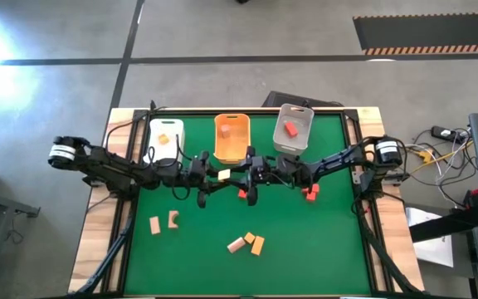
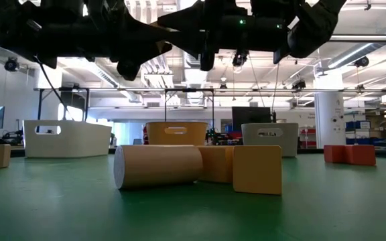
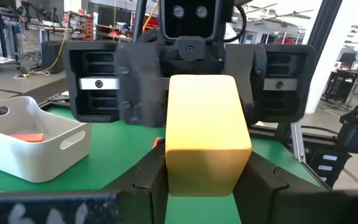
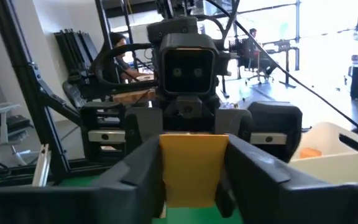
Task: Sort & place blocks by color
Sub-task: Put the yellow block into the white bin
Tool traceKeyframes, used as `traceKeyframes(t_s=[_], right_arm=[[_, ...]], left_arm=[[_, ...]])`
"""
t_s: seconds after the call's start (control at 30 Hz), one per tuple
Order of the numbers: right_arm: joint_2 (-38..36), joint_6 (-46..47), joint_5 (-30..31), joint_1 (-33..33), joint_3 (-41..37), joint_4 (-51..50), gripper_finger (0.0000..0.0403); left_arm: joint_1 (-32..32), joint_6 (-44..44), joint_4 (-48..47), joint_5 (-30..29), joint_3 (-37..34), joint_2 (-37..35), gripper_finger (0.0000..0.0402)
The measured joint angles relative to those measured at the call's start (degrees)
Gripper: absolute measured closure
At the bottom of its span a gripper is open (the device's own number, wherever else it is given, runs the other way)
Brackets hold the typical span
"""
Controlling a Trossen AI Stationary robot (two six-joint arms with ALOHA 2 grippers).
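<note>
A yellow block (image 1: 224, 174) hangs in the air over the table's middle, in front of the orange bin, between my two grippers, which face each other. My left gripper (image 1: 214, 175) comes from the left and my right gripper (image 1: 237, 176) from the right; the left is shut on the block, the right is opening to let it go. On the table lie two tan blocks (image 1: 164, 222), a tan and orange cluster (image 1: 249, 242), red blocks (image 1: 309, 193) and a red block (image 1: 241, 193) under my right gripper. A red block (image 1: 290, 129) lies in the grey bin and an orange one (image 1: 163, 139) in the white bin. My left gripper pinches the yellow block (image 3: 207, 134) between its two fingers (image 3: 151, 180), on the block's two side faces at its left end, coming level from the table's left. The block is lifted clear. My right gripper is letting go of the same block (image 4: 194, 168) between its fingers (image 4: 135, 171), on the side faces at its right end, coming level from the table's right.
Three bins stand in a row at the far edge: white (image 1: 177, 126), orange (image 1: 231, 154) and grey (image 1: 301, 143). Wooden borders frame the green mat (image 1: 305, 249). The near half holds only the scattered blocks, with open mat between them.
</note>
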Motion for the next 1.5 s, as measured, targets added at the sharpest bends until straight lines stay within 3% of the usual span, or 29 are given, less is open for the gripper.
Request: traceKeyframes(t_s=[0.13,0.3,0.4,0.63,0.77,0.87,1.07,1.27,1.5], right_arm=[[-1.17,0.83,1.86,-0.03,-0.02,-2.72,0.0162],[-5.58,0.89,10.97,0.00,-0.02,-14.71,0.0125],[-8.38,1.89,15.46,0.11,-0.02,-22.26,0.0126],[-11.17,2.01,18.32,0.41,0.00,-26.61,0.0152],[-11.04,2.03,18.35,0.39,-0.02,-26.80,0.0161],[-10.63,2.51,18.36,0.39,-0.01,-26.87,0.0161],[-10.31,4.89,18.37,0.59,-0.02,-28.44,0.0163],[-10.61,9.89,17.88,1.27,-0.02,-32.96,0.0163],[-11.29,14.48,17.79,2.44,-0.02,-36.91,0.0163]], left_arm=[[1.01,-0.62,-6.12,-3.11,0.00,-0.39,0.0286],[5.25,-7.83,-26.10,-18.43,0.02,-4.92,0.0286],[9.10,-14.57,-40.20,-24.92,0.00,-9.82,0.0286],[17.43,-22.85,-72.11,-27.05,6.76,-20.51,0.0286],[21.94,-29.08,-96.09,-31.19,13.10,-22.05,0.0286],[25.98,-32.88,-108.92,-31.41,16.24,-21.02,0.0286],[30.38,-31.24,-112.90,-24.45,15.55,-17.05,0.0286],[30.38,-30.39,-113.10,-23.56,15.13,-12.99,0.0283],[30.38,-29.71,-113.04,-23.60,15.13,-9.75,0.0201]])
